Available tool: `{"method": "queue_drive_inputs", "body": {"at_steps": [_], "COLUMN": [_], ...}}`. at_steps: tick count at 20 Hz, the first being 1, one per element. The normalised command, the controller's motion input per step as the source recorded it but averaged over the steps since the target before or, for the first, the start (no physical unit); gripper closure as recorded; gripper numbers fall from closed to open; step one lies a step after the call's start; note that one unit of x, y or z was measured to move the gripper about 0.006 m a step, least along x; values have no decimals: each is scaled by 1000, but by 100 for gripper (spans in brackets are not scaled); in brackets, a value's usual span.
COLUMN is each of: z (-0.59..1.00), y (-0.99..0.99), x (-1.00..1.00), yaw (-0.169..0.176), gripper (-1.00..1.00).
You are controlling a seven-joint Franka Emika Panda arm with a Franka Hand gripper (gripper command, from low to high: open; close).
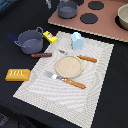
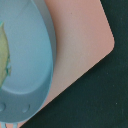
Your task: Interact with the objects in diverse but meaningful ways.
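The tool itself is not visible, so its state cannot be told; the wrist camera looks down on a blue pan (image 2: 27,65) over the pink stove board (image 2: 80,45). The grey pot (image 1: 31,41) sits at ten o'clock of the plate (image 1: 68,65), the carton (image 1: 77,40) at twelve, the bread loaf (image 1: 17,75) at nine. The arm should descend slowly, centred over one item.

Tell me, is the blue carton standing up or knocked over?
Standing up. The small pale blue carton sits upright on the placemat, its top pointing upward.
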Motion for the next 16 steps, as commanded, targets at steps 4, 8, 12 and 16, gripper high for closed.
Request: {"method": "queue_drive_inputs", "body": {"at_steps": [4,8,12,16], "z": [0,-11,-9,-66], "y": [458,356,122,0], "x": [284,231,162,81], "yaw": [92,77,37,0], "gripper": [-100,-100,-100,-100]}}
